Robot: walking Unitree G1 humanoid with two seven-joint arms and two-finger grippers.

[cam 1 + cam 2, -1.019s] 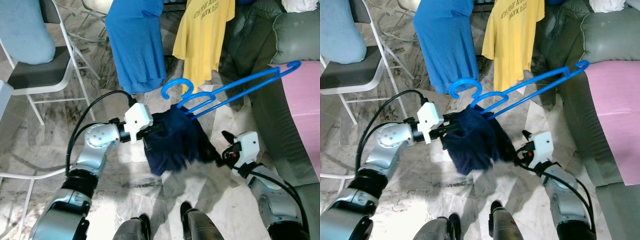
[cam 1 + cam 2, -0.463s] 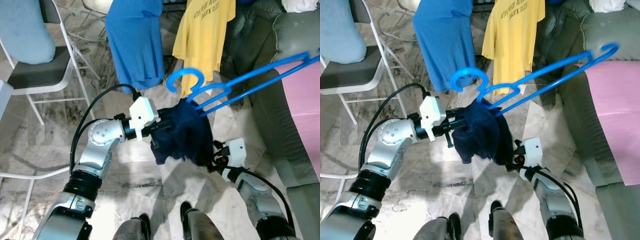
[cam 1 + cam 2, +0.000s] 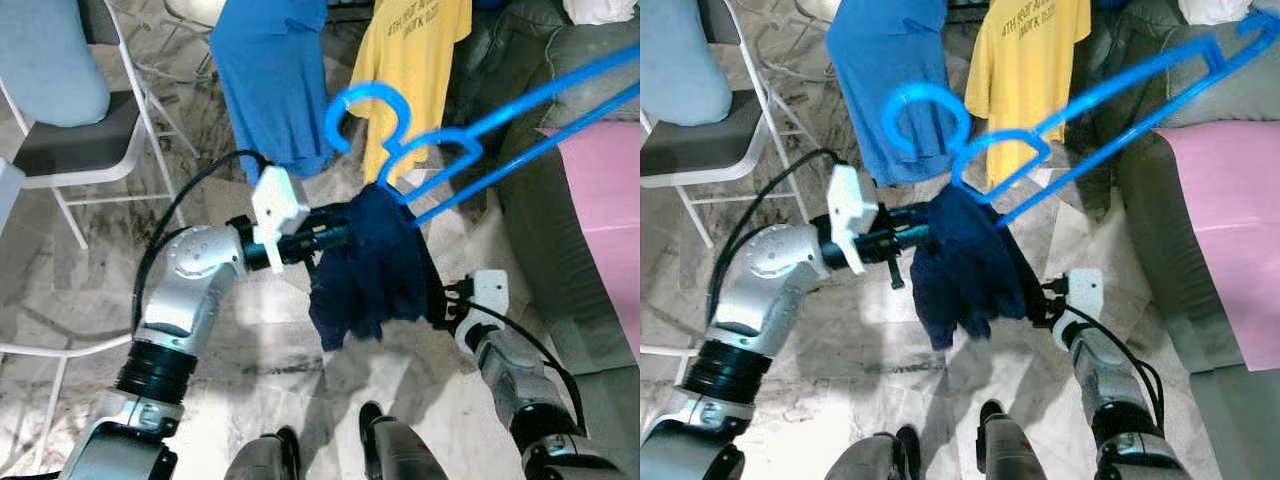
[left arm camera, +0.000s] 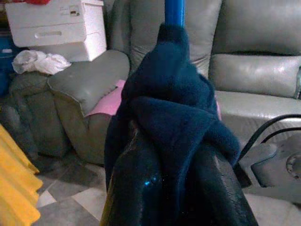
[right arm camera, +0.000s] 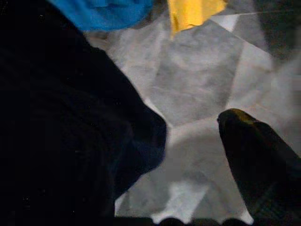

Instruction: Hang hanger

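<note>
Left arm (image 3: 185,300): silver, rounded shell segments; black ribbed ring at the joint lower down; small dark screw holes on the domed elbow cap
Left wrist block (image 3: 272,203): white, boxy; black cable looping from its top back along the arm
Left gripper (image 4: 174,188): long black glossy fingers
Right arm (image 3: 520,385): silver-grey segments; black cables curving alongside
Right wrist block (image 3: 490,290): white, squarish; dark fittings at its inner edge
Right gripper finger (image 5: 261,165): black, rounded tip
Feet (image 3: 385,445): dark grey, glossy
</note>
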